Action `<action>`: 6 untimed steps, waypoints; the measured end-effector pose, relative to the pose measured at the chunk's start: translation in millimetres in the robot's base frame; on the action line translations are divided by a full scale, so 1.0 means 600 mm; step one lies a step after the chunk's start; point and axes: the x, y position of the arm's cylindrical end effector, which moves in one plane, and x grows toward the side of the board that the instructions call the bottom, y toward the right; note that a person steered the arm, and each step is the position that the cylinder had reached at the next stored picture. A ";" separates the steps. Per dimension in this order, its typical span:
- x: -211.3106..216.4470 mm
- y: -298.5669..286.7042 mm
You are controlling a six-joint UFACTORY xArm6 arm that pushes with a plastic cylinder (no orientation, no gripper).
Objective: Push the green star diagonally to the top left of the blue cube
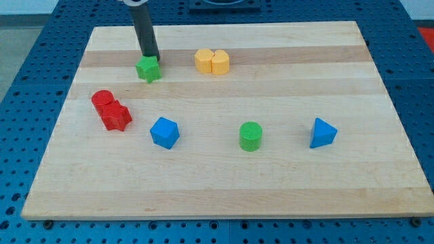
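The green star point(148, 69) lies near the view's top left of the wooden board point(224, 196). The blue cube point(164, 132) sits lower, a little to the right of the star. My tip point(150, 55) is at the star's upper edge, touching or nearly touching it, with the dark rod rising toward the view's top.
A red cylinder point(102, 100) and a red star point(116, 116) sit together left of the blue cube. A yellow heart-like block point(212, 61) lies right of the green star. A green cylinder point(250, 136) and a blue triangular block point(322, 133) lie to the right.
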 end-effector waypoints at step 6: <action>0.051 -0.074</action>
